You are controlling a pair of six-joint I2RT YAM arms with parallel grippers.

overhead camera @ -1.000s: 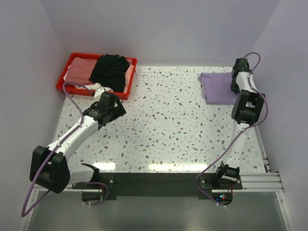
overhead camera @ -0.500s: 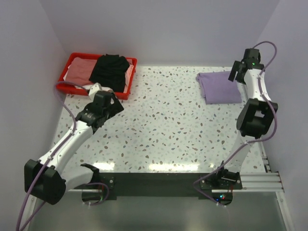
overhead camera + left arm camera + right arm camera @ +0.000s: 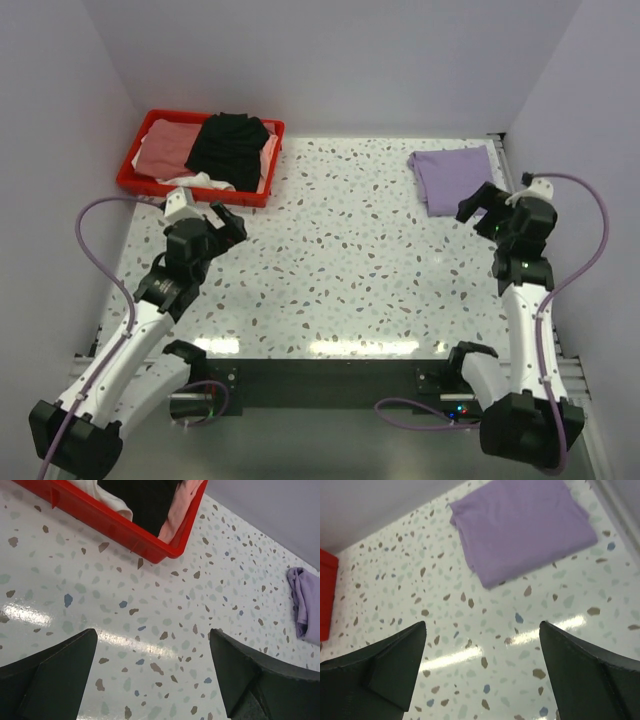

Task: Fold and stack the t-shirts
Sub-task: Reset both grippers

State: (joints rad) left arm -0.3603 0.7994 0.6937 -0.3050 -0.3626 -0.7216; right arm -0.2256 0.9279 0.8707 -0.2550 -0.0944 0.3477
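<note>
Judging the cloth first: handling as light, limp jersey, sagging and slipping out of shape when lifted by one point, clinging a little to itself, not breakable in any way. Taking hold best at a hem corner or a shoulder seam, pinching few layers, and sharing the spread between both claws.

Finding the black t-shirt (image 3: 230, 148) heaped in the red tray (image 3: 131, 150) at the far left corner of the tabletop (image 3: 360, 250). Lying over a pink garment (image 3: 165, 148) and a white garment (image 3: 205, 180), the white cloth drooping over the tray's near rim. Probably bunched rather than folded, though not showing clearly enough from above for certainty.

Finding the purple t-shirt (image 3: 452, 180) folded flat at the far right of the tabletop, resting alone as the likely start of the stack.

Holding the left claw (image 3: 205, 208) with jaws spread wide, gripping nothing. Hovering over bare tabletop just on the near side of the tray, apart from its rim and short of the black t-shirt, with that shirt sitting ahead at the top of the wrist view.

Holding the right claw (image 3: 480, 212) likewise wide apart and empty. Hanging near the purple t-shirt's near edge without touching, pointing towards it, with speckled tabletop showing between the fingers.

Judging the black t-shirt as the next piece for fetching, needing a reach forward over the rim.
</note>
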